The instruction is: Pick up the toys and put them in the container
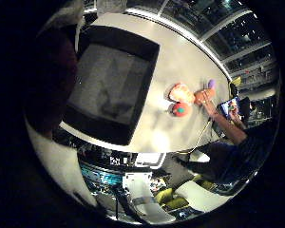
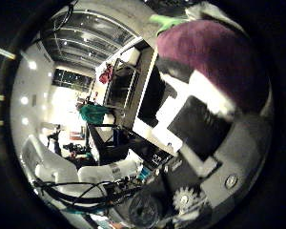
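Purple toy point(image 2: 205, 52) seemingly in robot hand point(image 2: 200, 129) above container point(image 1: 111, 85).

No readable text, labels, numbers or signs anywhere in either view. A small black-and-white patterned patch point(image 1: 115, 160) sits on the gear below the table point(image 1: 190, 61) edge, but its marks can't be made out. The lit screen point(image 1: 226, 106) beside the table shows colours only, no legible characters. Nothing printed shows on the black container point(image 1: 147, 52) walls or on the toys point(image 1: 182, 97) on the table. The purple toy point(image 2: 205, 47) close against the palm has no tag or lettering visible.
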You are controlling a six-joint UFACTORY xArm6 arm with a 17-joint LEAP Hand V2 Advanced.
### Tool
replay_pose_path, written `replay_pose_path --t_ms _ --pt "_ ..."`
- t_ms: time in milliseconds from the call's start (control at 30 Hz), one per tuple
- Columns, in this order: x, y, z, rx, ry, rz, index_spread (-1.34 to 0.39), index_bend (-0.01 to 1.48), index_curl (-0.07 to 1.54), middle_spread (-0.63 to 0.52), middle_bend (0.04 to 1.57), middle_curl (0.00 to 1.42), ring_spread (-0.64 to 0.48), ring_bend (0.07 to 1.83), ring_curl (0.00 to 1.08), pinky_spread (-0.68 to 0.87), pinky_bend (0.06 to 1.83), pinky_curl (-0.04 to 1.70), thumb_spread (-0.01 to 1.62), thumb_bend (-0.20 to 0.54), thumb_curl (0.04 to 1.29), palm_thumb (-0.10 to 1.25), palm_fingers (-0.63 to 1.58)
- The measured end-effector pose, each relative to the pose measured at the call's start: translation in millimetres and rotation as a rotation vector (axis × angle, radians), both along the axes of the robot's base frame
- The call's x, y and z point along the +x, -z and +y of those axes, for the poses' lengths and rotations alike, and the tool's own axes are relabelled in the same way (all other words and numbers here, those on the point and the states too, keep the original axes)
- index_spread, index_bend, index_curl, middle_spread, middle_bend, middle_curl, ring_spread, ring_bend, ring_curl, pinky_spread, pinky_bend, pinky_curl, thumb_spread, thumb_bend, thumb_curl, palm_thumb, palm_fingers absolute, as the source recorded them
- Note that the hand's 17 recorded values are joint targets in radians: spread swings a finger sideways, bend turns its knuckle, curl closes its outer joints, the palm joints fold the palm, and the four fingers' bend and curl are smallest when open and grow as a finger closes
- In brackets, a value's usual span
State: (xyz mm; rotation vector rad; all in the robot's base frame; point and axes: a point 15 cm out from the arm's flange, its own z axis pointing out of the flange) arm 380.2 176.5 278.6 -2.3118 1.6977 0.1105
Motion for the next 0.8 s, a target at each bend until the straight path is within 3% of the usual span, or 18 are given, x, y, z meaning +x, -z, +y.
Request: replay_pose_path --t_ms 33,67,133,167,233,333,467,800 --pt "-3.9 4.6 4.4 -0.008 -0.029 0.011 -0.46 0.57 0.53 -0.15 0.83 0.47 -0.16 0.99 0.51 -0.16 0.88 0.87 1.03 -0.027 0.48 0.84 0.06" --pt "-8.5 10.2 8.9 -0.017 -0.058 0.026 -0.49 0.53 0.46 -0.08 0.63 0.39 -0.01 0.75 0.4 0.04 0.85 0.81 1.02 -0.034 0.46 0.81 -0.12" --pt "-19.8 22.5 18.0 -0.037 -0.122 0.067 -0.5 0.48 0.44 -0.05 0.57 0.37 0.04 0.67 0.37 0.11 0.83 0.79 1.01 -0.033 0.46 0.8 -0.18" --pt "-26.5 28.9 21.5 -0.048 -0.155 0.095 -0.51 0.39 0.4 0.01 0.44 0.33 0.12 0.56 0.32 0.25 0.8 0.73 1.0 -0.039 0.44 0.77 -0.22" --pt "-37.7 35.9 29.2 -0.065 -0.219 0.142 -0.52 0.28 0.36 0.07 0.34 0.3 0.19 0.48 0.28 0.36 0.75 0.68 0.98 -0.049 0.41 0.7 -0.19" --pt "-36.8 34.3 34.7 -0.07 -0.243 0.147 -0.53 0.2 0.33 0.1 0.28 0.28 0.23 0.43 0.26 0.43 0.71 0.64 0.96 -0.084 0.37 0.57 -0.17" --pt "-35.7 28.6 35.2 -0.067 -0.248 0.133 -0.53 0.13 0.27 0.16 0.18 0.27 0.28 0.35 0.24 0.52 0.64 0.54 0.9 -0.052 0.32 0.4 -0.1" --pt "-17.3 3.8 -12.4 -0.09 -0.203 0.054 -0.47 0.14 0.22 0.15 0.18 0.27 0.28 0.28 0.23 0.53 0.56 0.43 0.89 -0.033 0.3 0.36 -0.06"
